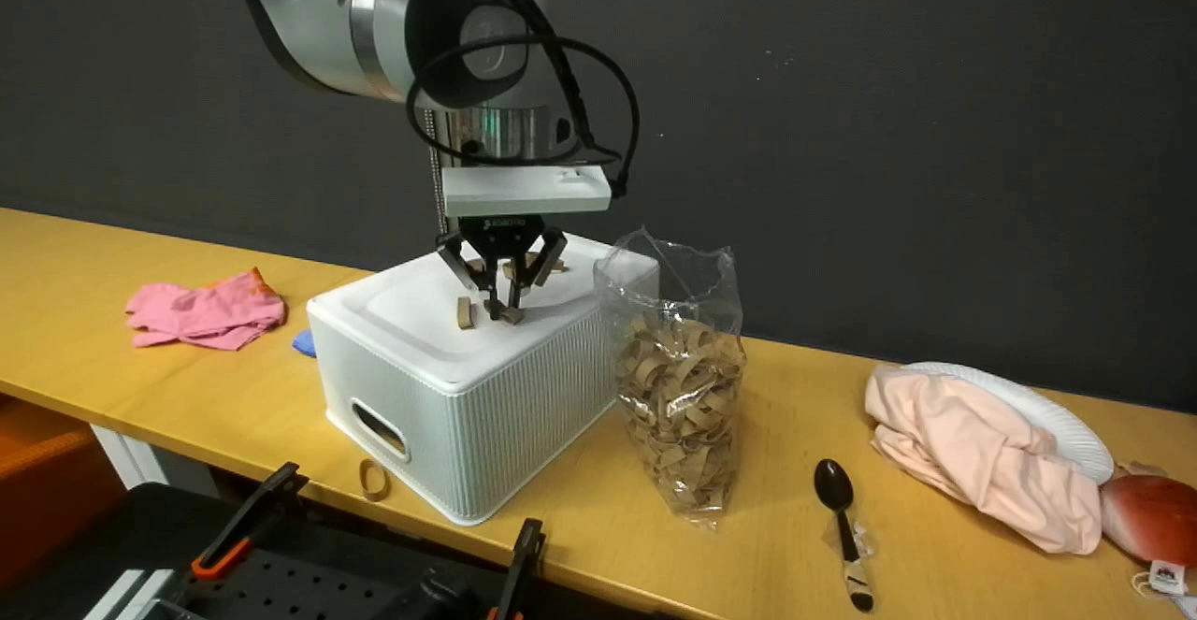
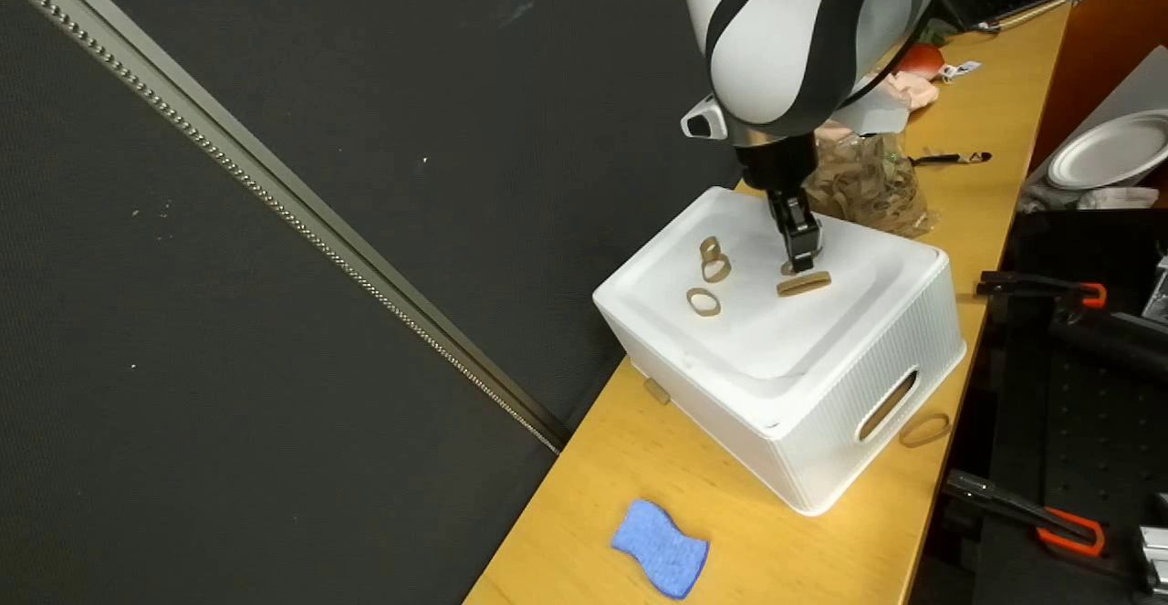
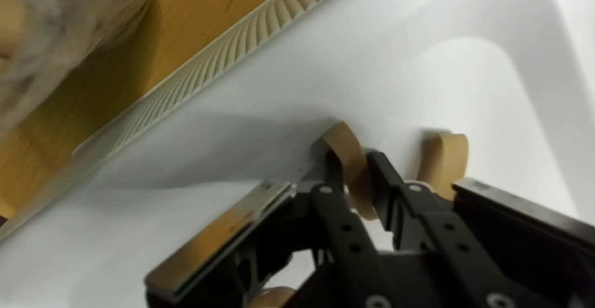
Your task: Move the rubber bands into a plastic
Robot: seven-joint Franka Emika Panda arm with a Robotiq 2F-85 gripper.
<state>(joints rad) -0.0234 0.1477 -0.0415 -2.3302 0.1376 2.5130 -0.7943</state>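
Tan rubber bands lie on the lid of a white ribbed box. My gripper (image 1: 503,311) is low over the lid, its fingers nearly together. In the wrist view, the gripper (image 3: 353,178) has one rubber band (image 3: 353,168) between its fingertips, seemingly pinched; part of its loop is hidden. Another band (image 3: 444,164) stands beside the fingers, and it also shows in an exterior view (image 2: 803,284). More bands (image 2: 716,267) (image 2: 703,301) lie on the lid. The clear plastic bag (image 1: 678,396), full of bands, stands upright beside the box; its mouth is open.
The white box (image 2: 867,340) stands on the wooden table. One band (image 1: 374,480) lies on the table before it, another (image 2: 656,391) beside it. A black spoon (image 1: 842,517), pink cloths (image 1: 206,311) (image 1: 982,452), a white plate (image 1: 1047,414) and a blue sponge (image 2: 660,548) lie around.
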